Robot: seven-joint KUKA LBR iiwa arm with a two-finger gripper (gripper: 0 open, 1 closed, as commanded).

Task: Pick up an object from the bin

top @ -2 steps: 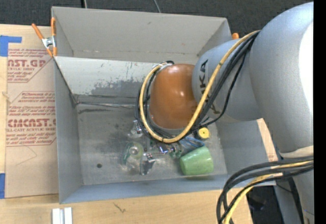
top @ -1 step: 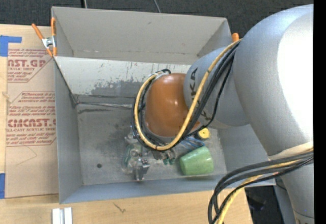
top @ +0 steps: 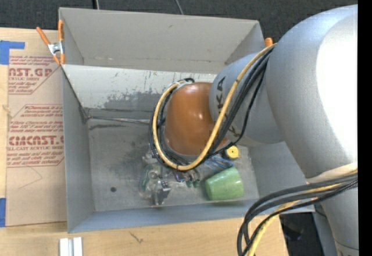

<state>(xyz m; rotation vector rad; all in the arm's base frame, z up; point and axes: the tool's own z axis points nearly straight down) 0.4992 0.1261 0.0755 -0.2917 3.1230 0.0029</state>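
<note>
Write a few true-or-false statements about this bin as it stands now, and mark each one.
1. A green rounded object lies near the front wall, to the view's right of the end effector. True.
2. The end effector is raised well above the rim. False: it is low inside the bin, close to the front wall.
3. A small yellow thing lies just behind the green rounded object, farther from the front wall. True.
4. The green rounded object sits in the far left corner. False: it lies at the front right of the floor.
</note>
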